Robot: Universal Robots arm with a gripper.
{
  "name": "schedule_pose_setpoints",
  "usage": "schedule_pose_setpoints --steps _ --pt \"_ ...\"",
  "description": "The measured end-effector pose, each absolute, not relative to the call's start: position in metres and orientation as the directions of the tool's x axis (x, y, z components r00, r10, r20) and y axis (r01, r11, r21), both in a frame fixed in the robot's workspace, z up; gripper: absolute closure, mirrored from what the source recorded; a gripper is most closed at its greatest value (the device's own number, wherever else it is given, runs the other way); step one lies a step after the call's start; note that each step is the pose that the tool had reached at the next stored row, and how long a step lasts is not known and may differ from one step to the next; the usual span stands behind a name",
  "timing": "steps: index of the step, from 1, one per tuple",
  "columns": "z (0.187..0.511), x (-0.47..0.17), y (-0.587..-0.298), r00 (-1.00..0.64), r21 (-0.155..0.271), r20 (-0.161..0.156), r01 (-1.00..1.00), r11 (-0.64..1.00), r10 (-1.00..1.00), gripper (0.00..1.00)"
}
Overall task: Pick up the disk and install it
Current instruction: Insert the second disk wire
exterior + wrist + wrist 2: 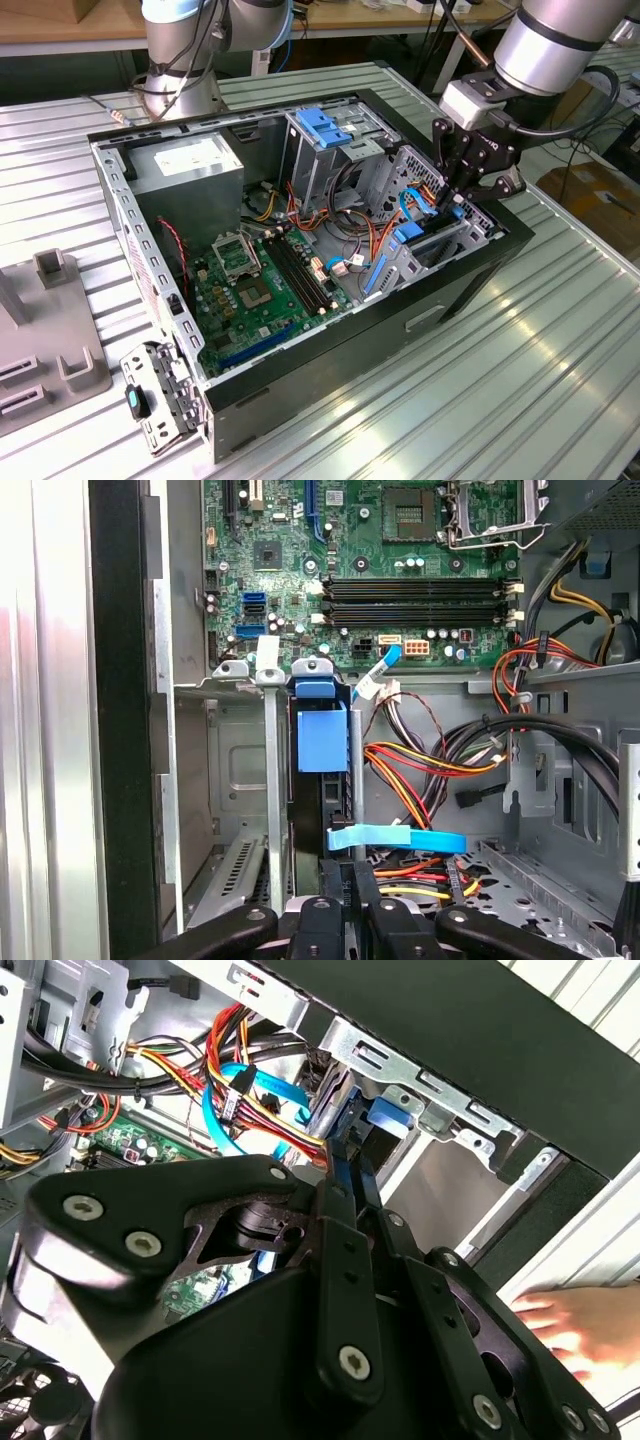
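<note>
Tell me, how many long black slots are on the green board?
4 long black slots, lying side by side on the green board, next to the square socket; none looks hidden.

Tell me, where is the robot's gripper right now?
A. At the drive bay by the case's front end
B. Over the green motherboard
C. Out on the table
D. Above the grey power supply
A: in the exterior view the gripper reaches into the computer case at the drive bay holding the blue-framed disk.

Matt black fingers [352, 905], blue plastic-edged disk [322, 738], bare grey metal case [150, 255], ribbed shiny metal table [500, 380].
</note>
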State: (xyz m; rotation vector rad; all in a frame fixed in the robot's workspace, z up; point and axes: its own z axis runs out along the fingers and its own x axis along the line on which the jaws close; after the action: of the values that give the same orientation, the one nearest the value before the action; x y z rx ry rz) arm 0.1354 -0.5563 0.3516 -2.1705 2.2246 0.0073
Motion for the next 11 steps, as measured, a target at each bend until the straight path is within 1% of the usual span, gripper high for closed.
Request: schedule_pose_setpoints --steps 3,11 --pt "0.3516 0.1354 -0.5562 -0.024 -0.016 -0.036 -1.0 0.025 -0.999 0.84" --pt "0.3514 0.1356 -0.5567 -0.025 -0.014 -0.037 -1.0 0.025 -0.999 0.84"
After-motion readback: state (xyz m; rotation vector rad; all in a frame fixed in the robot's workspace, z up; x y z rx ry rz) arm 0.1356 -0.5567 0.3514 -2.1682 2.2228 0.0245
